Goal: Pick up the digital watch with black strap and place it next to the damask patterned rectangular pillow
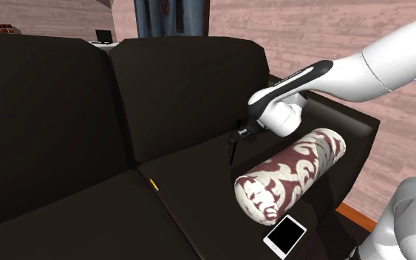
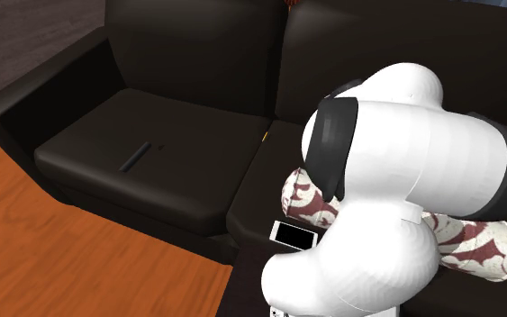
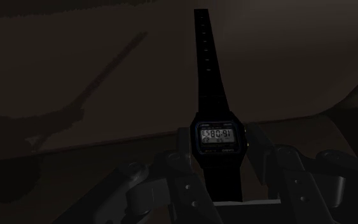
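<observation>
The pick-up is judged done: in the wrist view the digital watch (image 3: 220,137) is clasped at its case between the two fingers of the claw (image 3: 220,181), its lit display facing the camera and its black strap running away from the fingers. In the shoulder view the watch is seen at the frame's centre, hanging from the claw above the seat of the dark sofa (image 1: 184,96) and seemingly clear of it. The damask patterned pillow (image 1: 291,172), drawn as a roll rather than a rectangle, lies at centre right, near the claw but apart from it. A phone (image 1: 284,235) lies just beside its lower end. The carry, setting-down and release are left.
</observation>
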You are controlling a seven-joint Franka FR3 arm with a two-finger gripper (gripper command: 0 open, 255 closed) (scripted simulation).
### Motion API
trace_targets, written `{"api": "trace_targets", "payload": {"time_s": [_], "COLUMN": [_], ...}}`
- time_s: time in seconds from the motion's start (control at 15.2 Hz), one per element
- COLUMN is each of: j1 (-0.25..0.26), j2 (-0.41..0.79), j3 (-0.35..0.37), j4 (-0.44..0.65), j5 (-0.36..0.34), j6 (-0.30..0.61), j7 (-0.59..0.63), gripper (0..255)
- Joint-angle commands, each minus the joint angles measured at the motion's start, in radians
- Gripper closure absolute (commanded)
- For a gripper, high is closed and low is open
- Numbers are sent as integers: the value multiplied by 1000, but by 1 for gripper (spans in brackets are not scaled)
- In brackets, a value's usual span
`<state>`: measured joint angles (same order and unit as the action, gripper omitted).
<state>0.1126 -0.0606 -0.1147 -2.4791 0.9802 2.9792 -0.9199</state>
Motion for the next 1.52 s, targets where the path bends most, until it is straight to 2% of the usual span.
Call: {"api": "trace_targets", "payload": {"time_s": [0.0, 0.46, 0.53, 0.86, 1.06, 1.12, 1.45], "j1": [13, 11, 11, 11, -39, -63, -70], "j2": [21, 21, 21, 21, -118, -154, -154], "j3": [-4, -3, -3, -3, 8, 20, 27], "j4": [5, 5, 5, 5, -84, -102, -102], "j5": [82, 82, 82, 82, -143, -192, -189], "j6": [12, 12, 12, 12, -29, -47, -48], "j7": [-75, -74, -74, -74, 116, 157, 154], "gripper": [255, 255, 0, 0, 0, 0, 0]}}
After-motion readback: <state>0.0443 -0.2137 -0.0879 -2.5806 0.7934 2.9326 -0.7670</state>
